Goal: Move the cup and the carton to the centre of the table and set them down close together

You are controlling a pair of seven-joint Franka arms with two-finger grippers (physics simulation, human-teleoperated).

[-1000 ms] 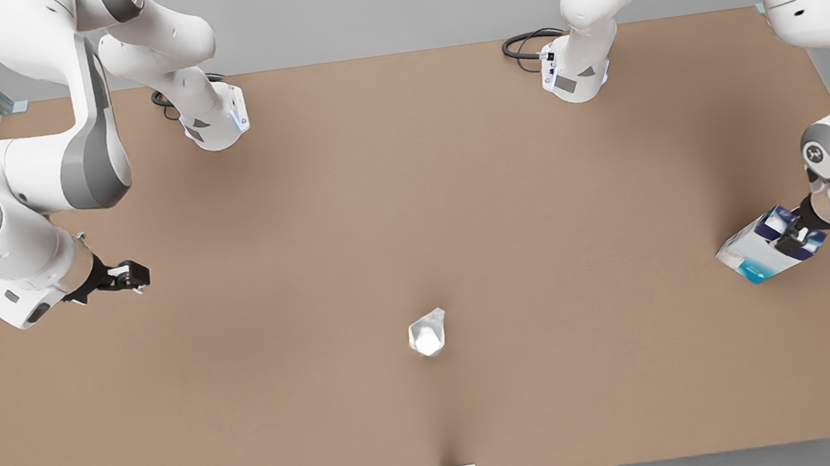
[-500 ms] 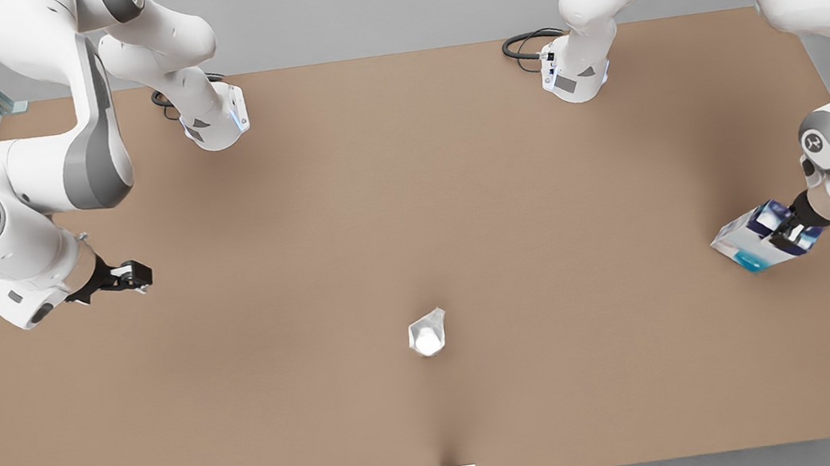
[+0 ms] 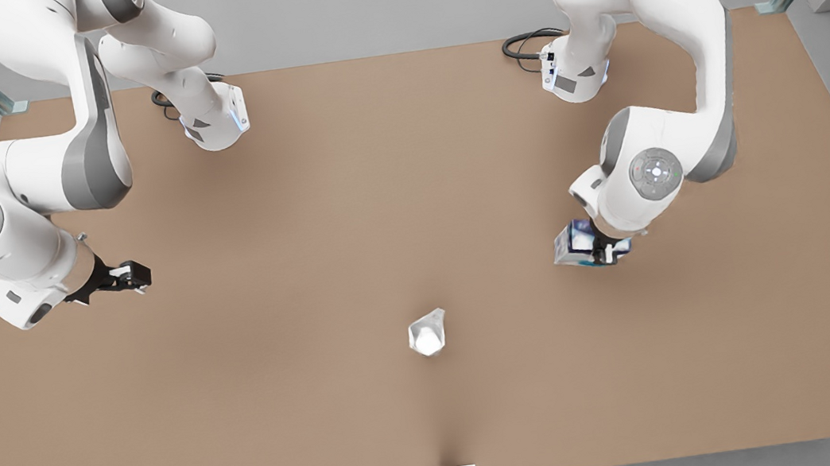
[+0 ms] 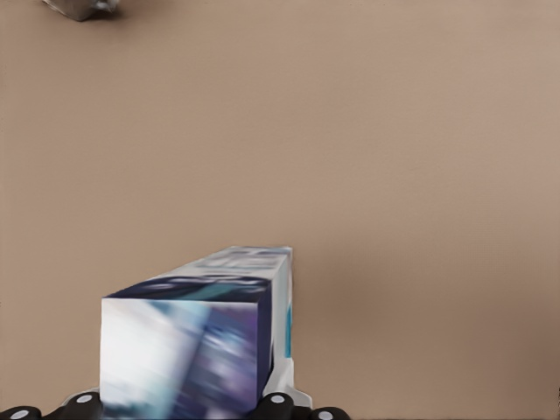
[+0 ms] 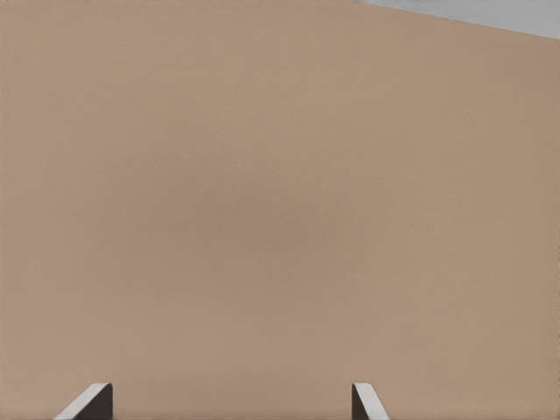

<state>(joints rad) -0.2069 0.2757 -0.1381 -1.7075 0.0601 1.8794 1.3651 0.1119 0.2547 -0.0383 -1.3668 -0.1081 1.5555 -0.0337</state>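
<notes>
The left hand (image 3: pixel 603 251) is clamped on the carton (image 3: pixel 575 243), its dark fingers pressed against the carton's sides on the front view's right half of the tabletop (image 3: pixel 409 186). In the left wrist view the carton (image 4: pixel 197 337) is a boxy white pack with a dark blue band, blue lettering and a teal stripe along one edge; its long axis runs straight out from the hand, away from the wrist. The arm above it is folded over, its round wrist joint facing the front camera, and the carton pokes out from under it toward the front view's left. Whether the carton touches the tabletop cannot be told.

The cup (image 3: pixel 427 333), small, silvery-grey and faceted with a white inside, stands on the tabletop near the middle, toward the near edge, well apart from the carton. It shows in a far corner of the left wrist view (image 4: pixel 83 8).

The right hand (image 3: pixel 134 277) waits at the front view's left, pointing toward the middle, its fingers (image 5: pixel 92 402) spread wide over bare tabletop.
</notes>
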